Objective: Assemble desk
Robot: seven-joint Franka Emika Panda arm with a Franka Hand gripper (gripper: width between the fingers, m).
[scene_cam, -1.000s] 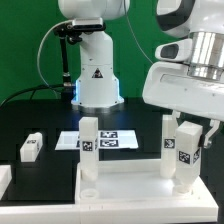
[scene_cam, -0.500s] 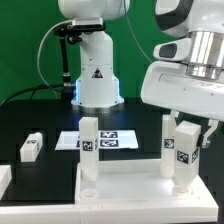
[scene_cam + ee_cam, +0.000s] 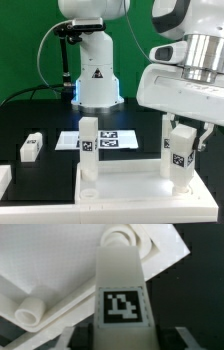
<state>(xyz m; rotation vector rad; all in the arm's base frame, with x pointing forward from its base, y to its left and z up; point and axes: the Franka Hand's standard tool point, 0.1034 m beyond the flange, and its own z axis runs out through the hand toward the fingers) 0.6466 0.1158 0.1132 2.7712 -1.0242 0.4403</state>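
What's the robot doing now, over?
Gripper shut on white square plastic leg post, upright on wide white desk top panel. Nothing seen blocking.

Rises as a glossy white jointed robot arm (image 3: 97, 70) from a rounded base at the back, leaves the exterior view at the top and shows again at the exterior view's right. Hangs there as a bulky white wrist housing (image 3: 185, 95), close to the camera and pointing down at a tilt. Ends in a two-finger gripper (image 3: 186, 138) with pale fingers (image 3: 167, 130), one on each side of a white square plastic leg post (image 3: 180, 160). Clamps that upright post near its top, jaws pressed against its sides.
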